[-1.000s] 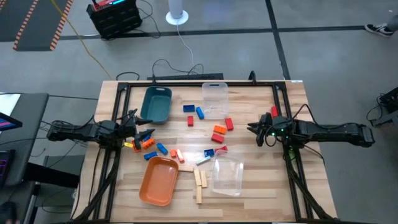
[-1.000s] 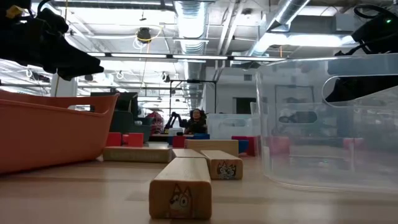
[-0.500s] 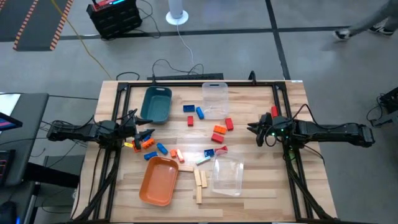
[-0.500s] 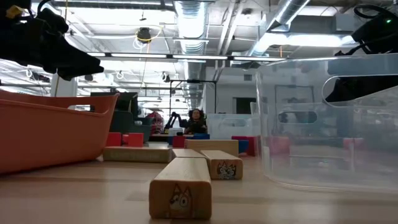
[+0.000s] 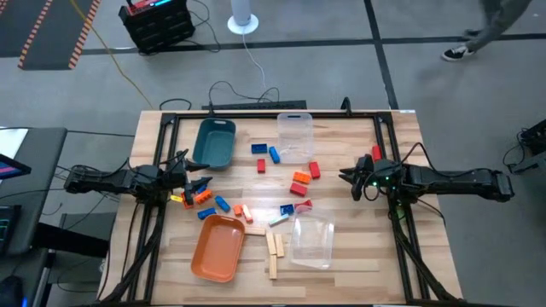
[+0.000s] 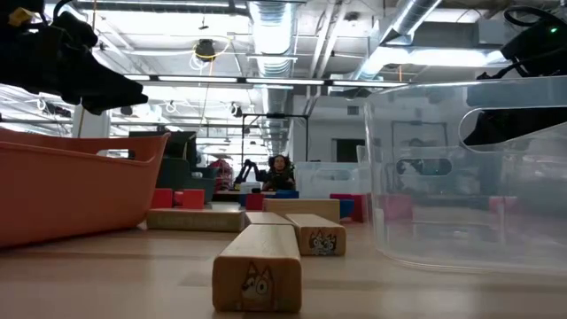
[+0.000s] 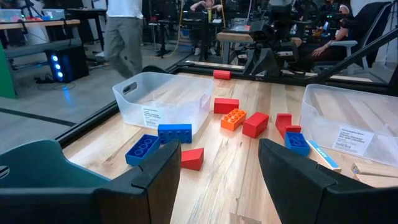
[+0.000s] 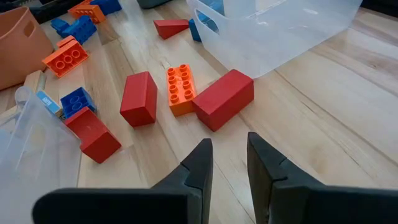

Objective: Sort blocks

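Your blocks [image 5: 294, 177] lie scattered across the middle of the table [image 5: 401, 247], none of them in a tray or bin. Red, orange and blue bricks spread between the teal tray [image 5: 214, 142] and the two clear bins, one bin [image 5: 293, 135] near the far edge and the other [image 5: 312, 241] nearer the front. A few plain wooden pieces [image 5: 274, 247] sit together between the orange tray [image 5: 217, 247] and the nearer clear bin. A small cluster of orange and blue bricks [image 5: 202, 198] lies just beside your left gripper [image 5: 198, 183].

Your left gripper hovers at the table's left side with its fingers [image 7: 149, 180] half open and nothing between them. Your right gripper [image 5: 347, 176] sits at the right side, near a red block [image 8: 222, 98] and an orange brick [image 8: 180, 89], its fingers [image 8: 198, 165] drawn to a narrow gap and holding nothing.

A person [image 7: 124, 31] walks in the room beyond the table.
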